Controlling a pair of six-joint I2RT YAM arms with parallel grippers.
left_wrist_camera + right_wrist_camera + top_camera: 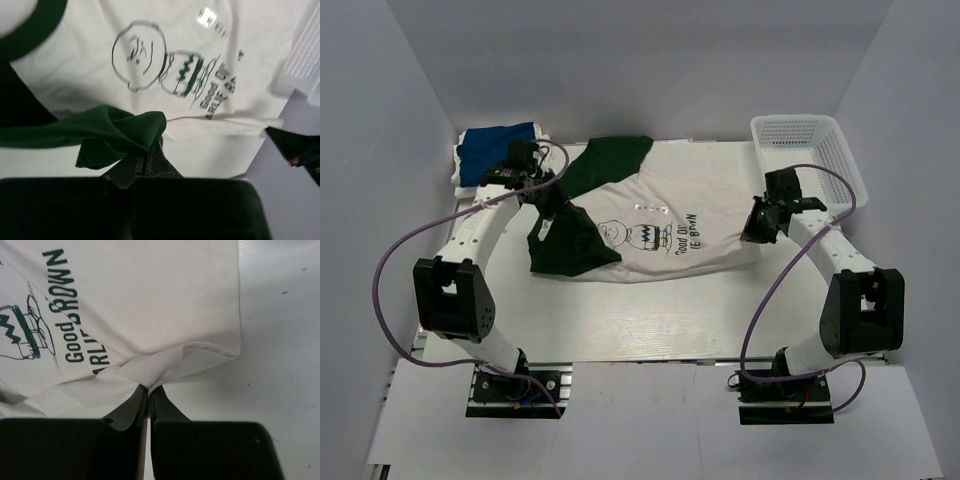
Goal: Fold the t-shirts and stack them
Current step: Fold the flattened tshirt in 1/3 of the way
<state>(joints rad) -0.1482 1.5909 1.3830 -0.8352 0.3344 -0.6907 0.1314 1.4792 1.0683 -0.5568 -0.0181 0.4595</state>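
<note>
The white shirt (700, 190) lies spread across the centre of the table (650, 325), print side up. At centre-left, the left gripper (150, 150) is closed on a fold of dark green cloth (115, 130) lying over the shirt's left side. This is a sleeve of the white shirt. At centre-right, the right gripper (149, 389) is clamped on the shirt's white edge. The blue shirt (495, 150) lies bunched at upper left. The mesh basket (810, 135) stands at upper right.
</note>
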